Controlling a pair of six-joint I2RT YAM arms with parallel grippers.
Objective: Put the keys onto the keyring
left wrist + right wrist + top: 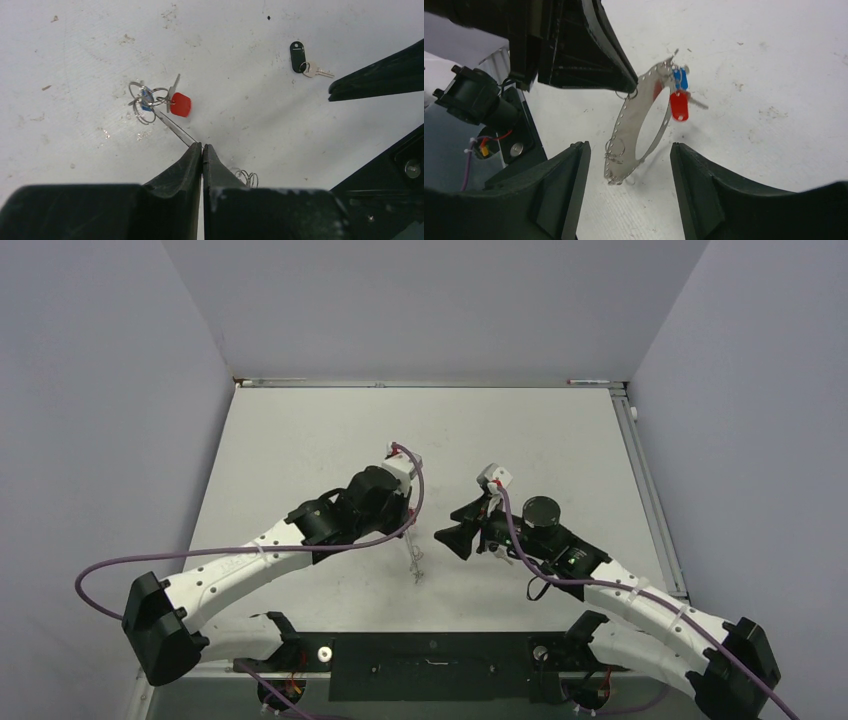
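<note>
My left gripper (202, 146) is shut on the rim of the keyring (634, 125), a flat silver loop with small holes, and holds it above the table. The blue key (680, 78) and the red key (679, 106) hang on the loop's far end. They also show in the left wrist view, blue key (146, 98) beside red key (180, 104). The black key (297, 50) lies apart on the table with its own small ring. My right gripper (626, 170) is open, its jaws still short of the loop.
A few small wire split rings (616, 150) dangle from the loop's lower edge. The right gripper's fingers (375, 75) reach in from the right of the left wrist view. The white tabletop (330, 430) is scuffed, and grey walls enclose it on three sides.
</note>
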